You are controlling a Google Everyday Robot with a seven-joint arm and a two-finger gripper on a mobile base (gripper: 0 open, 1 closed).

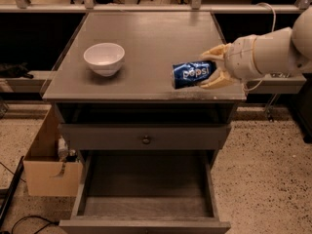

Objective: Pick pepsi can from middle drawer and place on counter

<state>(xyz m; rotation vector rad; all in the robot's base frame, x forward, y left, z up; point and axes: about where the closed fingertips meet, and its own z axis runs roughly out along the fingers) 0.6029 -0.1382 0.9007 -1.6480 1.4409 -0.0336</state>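
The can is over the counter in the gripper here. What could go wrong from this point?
1. The gripper, at the counter's right front, holds the pepsi can on its side; released like that, it might roll.
2. The front edge is close, so a rolling can could drop toward the open middle drawer below or the floor.

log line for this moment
phase: place | gripper: shut on pepsi can, above counter near front edge | pepsi can: on its side | middle drawer: open | white bowl: on counter

The pepsi can (192, 75), in the gripper (205, 70) over the counter (151, 30), reads "pepsi".
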